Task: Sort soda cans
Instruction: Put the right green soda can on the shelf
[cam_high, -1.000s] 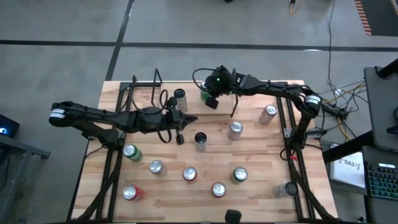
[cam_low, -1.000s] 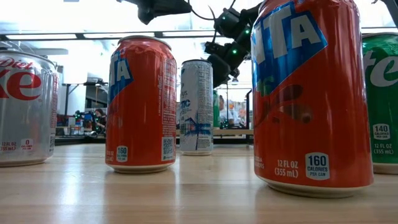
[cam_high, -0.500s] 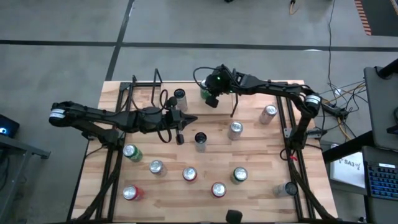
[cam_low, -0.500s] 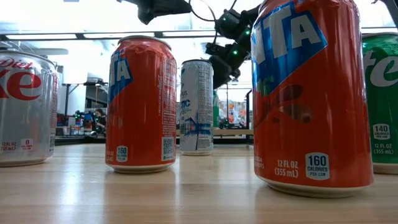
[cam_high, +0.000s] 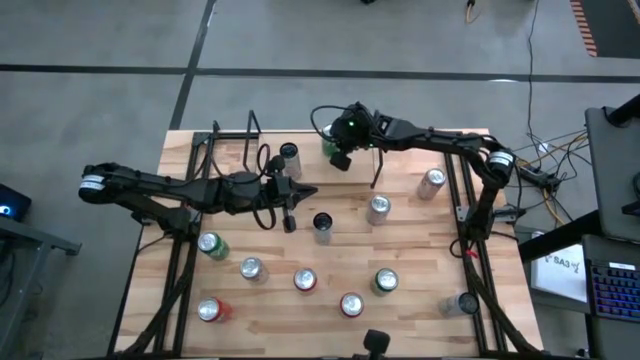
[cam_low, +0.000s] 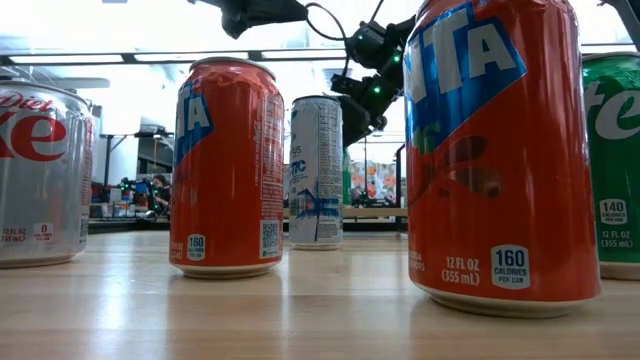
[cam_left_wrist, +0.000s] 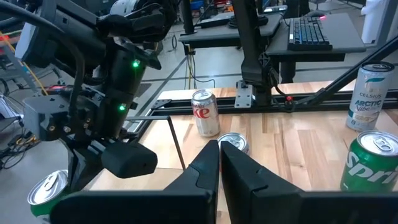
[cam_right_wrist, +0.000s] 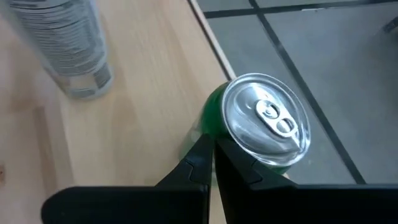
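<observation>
The right claw (cam_high: 338, 160) was parked at about 12 o'clock on the desk (cam_high: 430, 300), fingers pressed together just beside a green can (cam_right_wrist: 258, 134) at the far edge, not gripping it. The left claw (cam_high: 290, 222) was hung near the middle, also closed and empty. The other soda cans (cam_high: 305, 280) were scattered mostly from 4 to 8 o'clock, well apart.

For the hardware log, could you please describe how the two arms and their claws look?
Both arms are dark, slim and jointed, each with a pale silver band near the shoulder. The left claw has two flat black tapered fingers and a looping black cable behind it. The right claw has the same black fingers, a glowing green light on its wrist and black cable loops.
</observation>
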